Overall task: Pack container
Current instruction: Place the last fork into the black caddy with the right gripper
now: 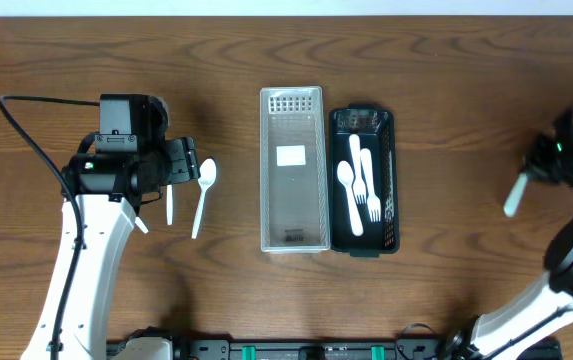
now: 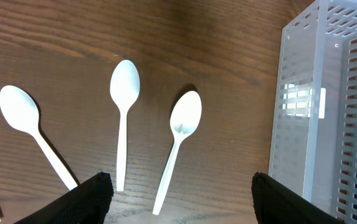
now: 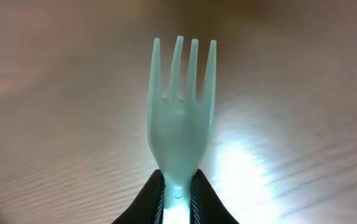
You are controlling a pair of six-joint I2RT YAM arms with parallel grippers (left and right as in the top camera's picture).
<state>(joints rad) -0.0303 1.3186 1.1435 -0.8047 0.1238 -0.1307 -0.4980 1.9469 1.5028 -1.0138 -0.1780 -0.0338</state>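
Note:
A clear plastic container (image 1: 291, 235) stands at the table's middle, with a black container (image 1: 390, 180) right beside it holding a white spoon (image 1: 347, 186) and white forks (image 1: 367, 180). My left gripper (image 1: 180, 165) is open and empty above three loose white spoons (image 1: 204, 190). In the left wrist view the spoons (image 2: 181, 127) lie between and ahead of its open fingers (image 2: 181, 190), with the clear container (image 2: 328, 112) to the right. My right gripper (image 1: 543, 168) is at the far right, shut on a white fork (image 1: 513, 198). The right wrist view shows the fork (image 3: 181, 118) gripped at its neck by the jaws (image 3: 178, 193).
The wooden table (image 1: 446, 70) extends around both containers. The left arm's cable (image 1: 36, 130) loops over the table's left side. The clear container has a white label (image 1: 291, 155) on its floor.

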